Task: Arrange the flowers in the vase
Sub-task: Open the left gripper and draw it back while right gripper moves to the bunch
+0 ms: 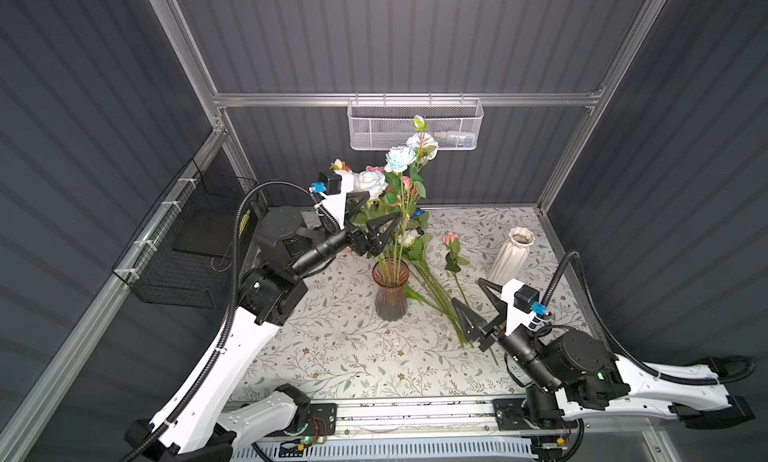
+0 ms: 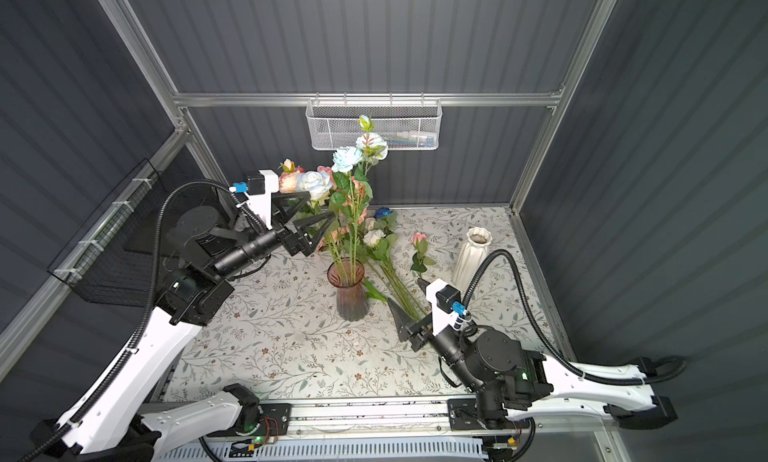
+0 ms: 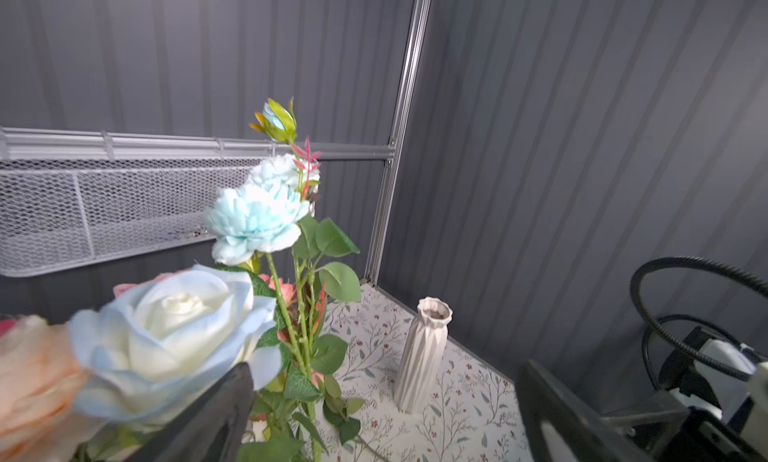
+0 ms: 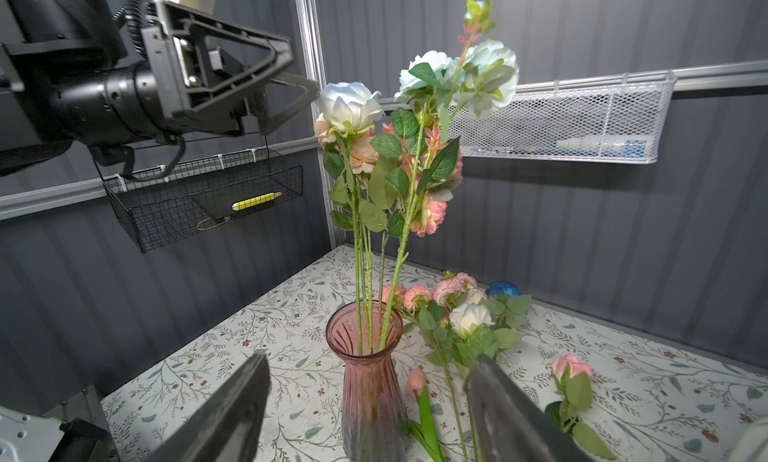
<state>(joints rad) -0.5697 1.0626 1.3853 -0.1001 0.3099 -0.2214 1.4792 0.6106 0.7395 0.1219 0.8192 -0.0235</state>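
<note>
The pink glass vase (image 1: pixel 390 291) (image 4: pixel 370 381) stands mid-table. Several flowers stand in it, among them a pale blue peony (image 1: pixel 400 158) (image 3: pixel 253 223) and a white rose (image 1: pixel 370 181) (image 3: pixel 174 335). More flowers (image 1: pixel 415 241) (image 4: pixel 465 314) lie on the table to its right, with a single pink rose (image 1: pixel 450 239) apart from them. My left gripper (image 1: pixel 384 205) (image 3: pixel 384 397) is open beside the standing stems, above the vase's mouth, and holds nothing. My right gripper (image 1: pixel 467 290) (image 4: pixel 369 360) is open high above the table, with nothing in it.
A white ribbed vase (image 1: pixel 509 252) (image 3: pixel 422 356) stands empty at the back right. A white mesh basket (image 1: pixel 415 125) hangs on the back rail. A black wire basket (image 1: pixel 183 252) hangs on the left wall. Enclosure walls close in three sides.
</note>
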